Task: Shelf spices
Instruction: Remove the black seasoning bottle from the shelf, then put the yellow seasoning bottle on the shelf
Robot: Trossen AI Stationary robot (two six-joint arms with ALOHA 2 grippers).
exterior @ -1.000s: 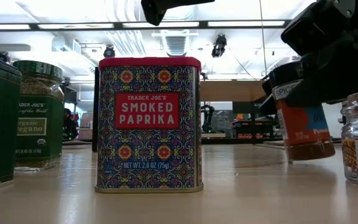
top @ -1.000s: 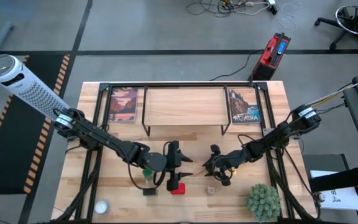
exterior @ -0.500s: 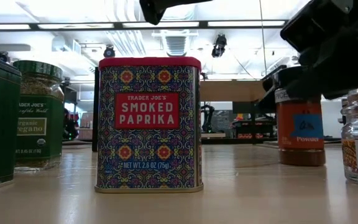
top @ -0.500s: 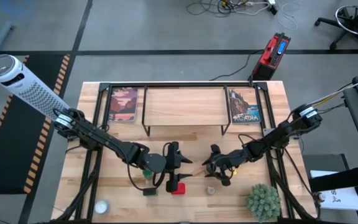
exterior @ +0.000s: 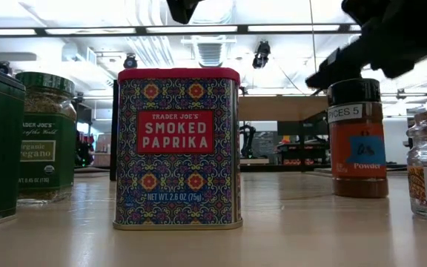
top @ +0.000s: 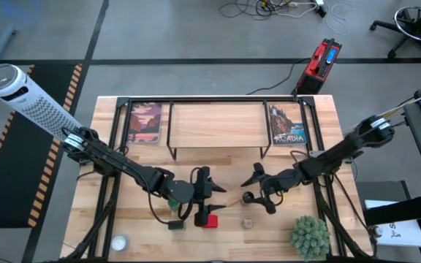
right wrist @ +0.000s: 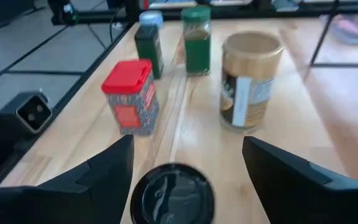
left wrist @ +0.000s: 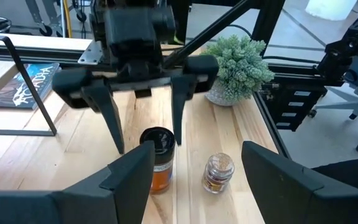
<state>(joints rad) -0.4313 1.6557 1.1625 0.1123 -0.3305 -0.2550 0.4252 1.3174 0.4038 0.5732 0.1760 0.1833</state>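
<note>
Wood tabletop, right tool part open above dark-capped brown bottle, holding nothing

You had a glossy printed-metal red square paprika tin on the smooth, matt light-wood tabletop. Below your right arm's spread jaws stood a brown bottle with a shiny dark plastic cap; beside it, a clear glass jar.

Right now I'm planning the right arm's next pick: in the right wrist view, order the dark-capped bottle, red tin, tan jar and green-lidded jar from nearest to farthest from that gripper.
1. Dark-capped bottle, directly between the right gripper's open fingers.
2. Red tin, ahead, to one side.
3. Tan jar, ahead, other side; too close to the tin to call.
4. Green-lidded jar, farthest back.
</note>
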